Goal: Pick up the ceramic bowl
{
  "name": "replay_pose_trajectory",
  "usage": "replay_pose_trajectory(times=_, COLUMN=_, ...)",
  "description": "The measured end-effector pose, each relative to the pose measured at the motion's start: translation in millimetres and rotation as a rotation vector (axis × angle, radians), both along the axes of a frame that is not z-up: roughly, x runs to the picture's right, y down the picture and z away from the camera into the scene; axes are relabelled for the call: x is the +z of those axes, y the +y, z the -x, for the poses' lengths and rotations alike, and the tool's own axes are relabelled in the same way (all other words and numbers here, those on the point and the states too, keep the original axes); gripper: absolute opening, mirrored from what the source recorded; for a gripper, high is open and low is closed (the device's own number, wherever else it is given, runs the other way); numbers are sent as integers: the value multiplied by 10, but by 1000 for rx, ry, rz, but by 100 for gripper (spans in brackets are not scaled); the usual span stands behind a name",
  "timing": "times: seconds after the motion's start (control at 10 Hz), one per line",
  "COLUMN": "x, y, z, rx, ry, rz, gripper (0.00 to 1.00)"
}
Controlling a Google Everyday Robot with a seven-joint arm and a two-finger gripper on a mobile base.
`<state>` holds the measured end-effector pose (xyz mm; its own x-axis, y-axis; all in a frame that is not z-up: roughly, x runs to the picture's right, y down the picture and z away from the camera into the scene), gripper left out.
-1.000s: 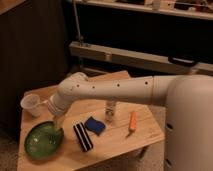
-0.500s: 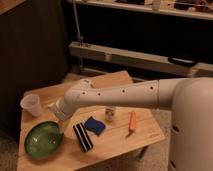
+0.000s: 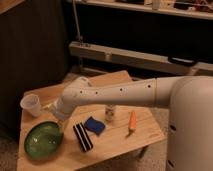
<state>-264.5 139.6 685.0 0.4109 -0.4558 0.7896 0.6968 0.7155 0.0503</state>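
Note:
The ceramic bowl (image 3: 41,141) is a wide, shallow, glossy green dish lying at the front left corner of the wooden table (image 3: 117,142). My white arm reaches in from the right across the table. My gripper (image 3: 58,124) points down at the bowl's right rim. Whether it touches the rim is unclear. The bowl rests flat on the table.
A translucent white cup (image 3: 31,105) stands behind the bowl at the left edge. A black striped block (image 3: 83,137), a blue sponge (image 3: 94,125), a small white bottle (image 3: 110,114) and an orange carrot (image 3: 132,121) lie to the right. My white base fills the right side.
The wrist has sunk lower over the bowl's right rim and shifted a little. The bowl and the other things have not moved.

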Motion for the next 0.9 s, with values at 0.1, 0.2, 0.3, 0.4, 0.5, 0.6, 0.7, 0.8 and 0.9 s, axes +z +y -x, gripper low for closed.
replay_pose_trajectory(times=0.1, x=-10, y=25, z=29, rx=-108, ry=-47, rz=-53, gripper=79)
replay_pose_trajectory(times=0.2, x=-15, y=37, z=46, rx=-212, ry=-90, rz=-102, gripper=79)
replay_pose_trajectory(times=0.3, x=-25, y=53, z=80, rx=-300, ry=-132, rz=-141, gripper=79)
replay_pose_trajectory(times=0.4, x=-23, y=73, z=95, rx=-416, ry=-194, rz=-194, gripper=79)
replay_pose_trajectory(times=0.5, x=-15, y=86, z=80, rx=-485, ry=-227, rz=-227, gripper=79)
replay_pose_trajectory(times=0.6, x=-13, y=86, z=62, rx=-511, ry=-240, rz=-247, gripper=79)
replay_pose_trajectory(times=0.7, x=-4, y=83, z=38, rx=-532, ry=-249, rz=-264, gripper=79)
replay_pose_trajectory(times=0.8, x=-2, y=79, z=32, rx=-532, ry=-249, rz=-265, gripper=79)
replay_pose_trajectory(times=0.9, x=-5, y=85, z=39, rx=-533, ry=-250, rz=-265, gripper=79)
